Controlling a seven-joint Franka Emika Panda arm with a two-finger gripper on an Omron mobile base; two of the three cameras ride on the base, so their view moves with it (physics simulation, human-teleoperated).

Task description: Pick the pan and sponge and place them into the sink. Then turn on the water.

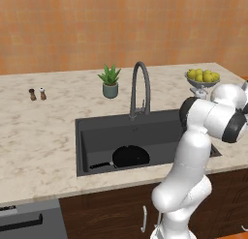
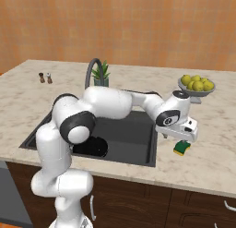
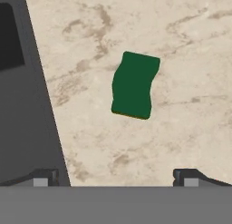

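Pan (image 1: 131, 156) already down in sink (image 1: 97, 131), handle toward its left wall. Sponge (image 3: 135, 85) not yet picked, flat on counter (image 3: 181, 37) just right of sink. Gripper (image 3: 116, 177) hovering above sponge, spread wide, empty. Faucet (image 1: 139, 88) dry; water left for last.
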